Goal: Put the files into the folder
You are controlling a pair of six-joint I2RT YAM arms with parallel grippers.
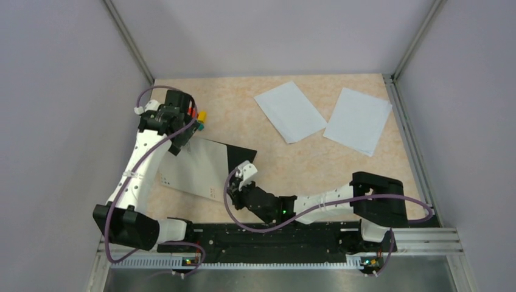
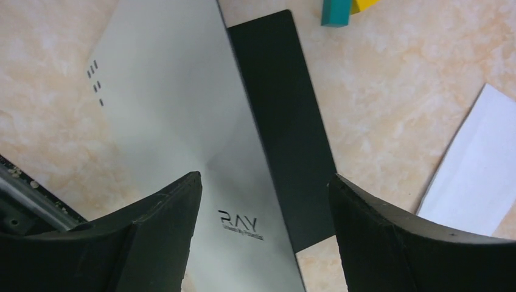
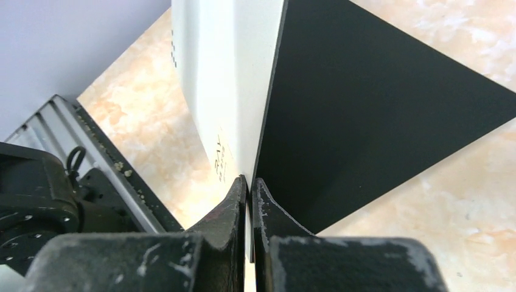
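Observation:
The folder lies at the left of the table, its grey printed cover [image 1: 195, 167] raised off the black inside [image 1: 240, 157]. My right gripper [image 1: 243, 176] is shut on the cover's edge, and in the right wrist view [image 3: 249, 180] the thin cover [image 3: 225, 73] stands pinched between the fingers beside the black inside [image 3: 377, 103]. My left gripper [image 1: 182, 131] hovers over the folder's far left corner. It is open [image 2: 265, 179], with the cover [image 2: 170, 109] below it and nothing between the fingers. The files, two white sheets [image 1: 290, 111] [image 1: 358, 120], lie flat at the back right.
Small red, yellow and teal blocks [image 1: 198, 115] sit close to the left gripper, and the teal one [image 2: 336, 12] shows in the left wrist view. Grey walls enclose the table on three sides. A metal rail [image 1: 420, 238] runs along the near edge.

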